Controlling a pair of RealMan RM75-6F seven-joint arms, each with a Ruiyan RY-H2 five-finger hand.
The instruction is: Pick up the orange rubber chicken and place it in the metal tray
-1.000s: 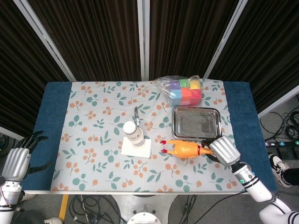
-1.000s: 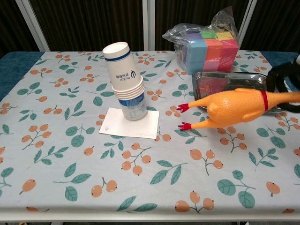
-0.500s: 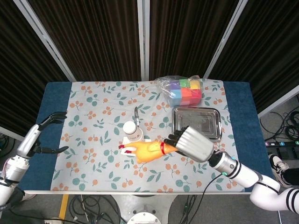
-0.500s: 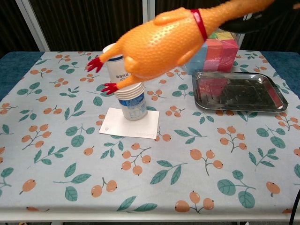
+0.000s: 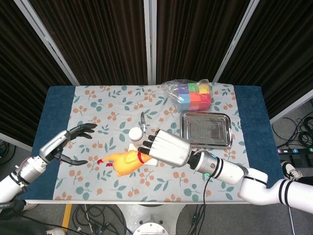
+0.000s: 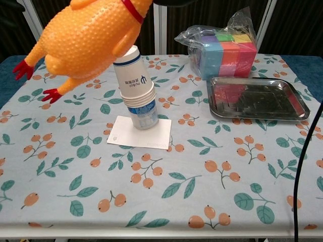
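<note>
The orange rubber chicken (image 5: 122,161) hangs in the air, high above the table's left half. In the chest view the orange rubber chicken (image 6: 86,40) fills the upper left, its red feet pointing left. My right hand (image 5: 166,148) grips it by the neck, near the red collar. The metal tray (image 5: 205,129) lies empty at the right of the table, far from the chicken; in the chest view the metal tray (image 6: 257,98) sits at right. My left hand (image 5: 71,142) hovers over the table's left edge with fingers spread, holding nothing.
A stack of paper cups (image 6: 135,88) stands on a white card (image 6: 140,132) mid-table, just below the chicken. A clear bag of coloured foam blocks (image 5: 192,93) sits behind the tray. The floral cloth (image 6: 202,176) covers the table.
My right hand has carried the chicken further left and higher, away from the tray and past the cups. My left hand has come in over the table's left edge.
</note>
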